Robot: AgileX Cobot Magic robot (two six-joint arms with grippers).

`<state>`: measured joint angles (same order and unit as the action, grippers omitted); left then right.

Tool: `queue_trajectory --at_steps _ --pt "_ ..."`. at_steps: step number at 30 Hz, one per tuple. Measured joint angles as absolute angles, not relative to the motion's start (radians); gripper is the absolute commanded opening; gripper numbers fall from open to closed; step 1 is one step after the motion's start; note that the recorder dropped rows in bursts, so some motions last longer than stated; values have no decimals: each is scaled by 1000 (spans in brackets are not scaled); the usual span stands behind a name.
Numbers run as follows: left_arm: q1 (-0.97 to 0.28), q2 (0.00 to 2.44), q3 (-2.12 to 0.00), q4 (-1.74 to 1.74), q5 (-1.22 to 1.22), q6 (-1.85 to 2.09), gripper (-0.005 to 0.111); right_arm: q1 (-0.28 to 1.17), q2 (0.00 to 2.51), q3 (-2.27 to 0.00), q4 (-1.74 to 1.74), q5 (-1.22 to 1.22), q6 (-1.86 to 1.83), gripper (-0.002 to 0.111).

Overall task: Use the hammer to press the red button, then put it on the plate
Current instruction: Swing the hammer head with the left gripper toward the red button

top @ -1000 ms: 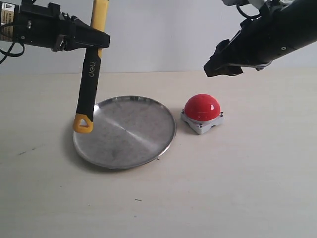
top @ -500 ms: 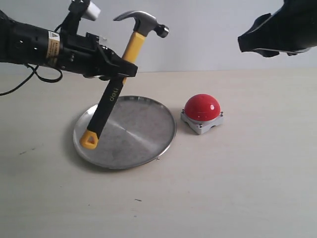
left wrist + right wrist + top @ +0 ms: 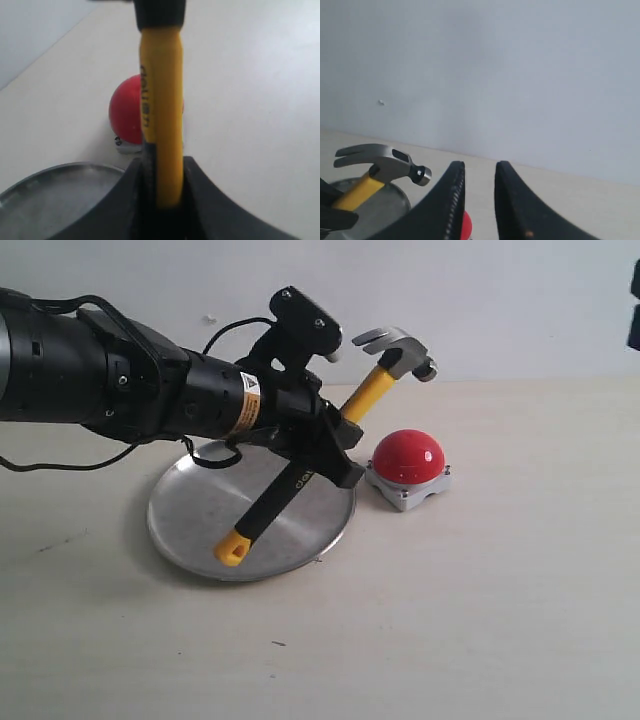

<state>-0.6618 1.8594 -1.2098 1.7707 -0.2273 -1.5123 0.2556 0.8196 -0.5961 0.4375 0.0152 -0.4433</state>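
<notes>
My left gripper (image 3: 322,448) is shut on the hammer (image 3: 300,475), holding its handle midway. The hammer leans to the right. Its silver-grey metal head (image 3: 396,347) hangs a little above the red button (image 3: 408,457) and does not touch it. The yellow looped end (image 3: 232,549) is low over the plate (image 3: 185,520). In the left wrist view the yellow handle (image 3: 160,100) runs up between my fingers (image 3: 200,200), with the red button (image 3: 125,115) behind it and the plate (image 3: 45,200) to one side. My right gripper (image 3: 479,167) is high up, slightly open and empty. It looks across the table at the wall, with the hammer head (image 3: 385,161) off to the left.
The pale table (image 3: 480,620) stretches in front of and to the right of the button. A light wall (image 3: 500,300) stands behind. The thick black left arm (image 3: 90,380) spans the left half above the plate. A dark sliver of the right arm (image 3: 635,310) shows at the right edge.
My left arm has swung right and tilted the hammer, bringing its head from above the plate to just over the red button. The right arm has drawn back, almost out of the exterior view.
</notes>
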Motion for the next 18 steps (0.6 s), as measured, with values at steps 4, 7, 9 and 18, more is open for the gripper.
queue_trajectory --at_steps 4,7,9,18 --pt "-662 1864 -1207 1770 -219 -1575 0 256 671 -518 467 0 -441 22" --pt "-662 1914 -1217 1766 -217 -1612 0 256 621 -511 471 7 -441 22" --pt "-662 1949 -1229 1766 -217 -1635 0 256 615 -511 471 9 -441 22" --pt "-662 2035 -1318 1762 -203 -1747 0 256 615 -511 471 42 -441 22"
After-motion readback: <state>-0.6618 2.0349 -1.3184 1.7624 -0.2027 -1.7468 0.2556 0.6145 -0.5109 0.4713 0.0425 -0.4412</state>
